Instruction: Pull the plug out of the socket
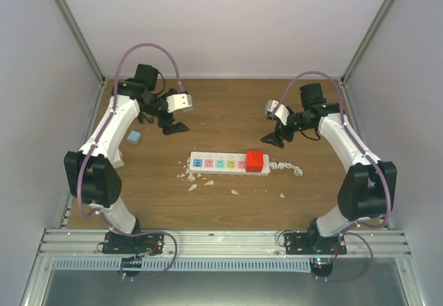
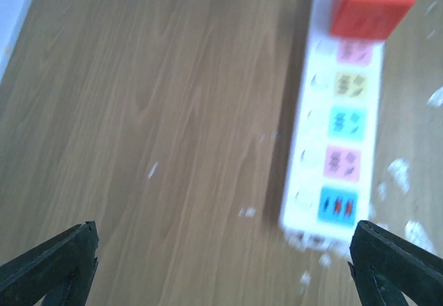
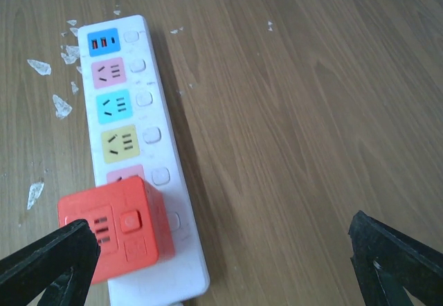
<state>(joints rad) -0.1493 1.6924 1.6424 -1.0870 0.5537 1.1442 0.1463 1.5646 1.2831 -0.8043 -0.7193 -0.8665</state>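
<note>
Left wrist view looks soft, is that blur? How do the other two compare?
Left wrist: yes, blurred throughout; the socket and red plug have smeared edges. Right wrist: sharp, its slots legible. Top external: even light, no glare, only soft shadows.

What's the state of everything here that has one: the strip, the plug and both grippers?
power strip, lying flat, outlets face up, one occupied
red plug, seated in the strip's end outlet, not pulled
left gripper, open, holding nothing
right gripper, open, holding nothing
</note>
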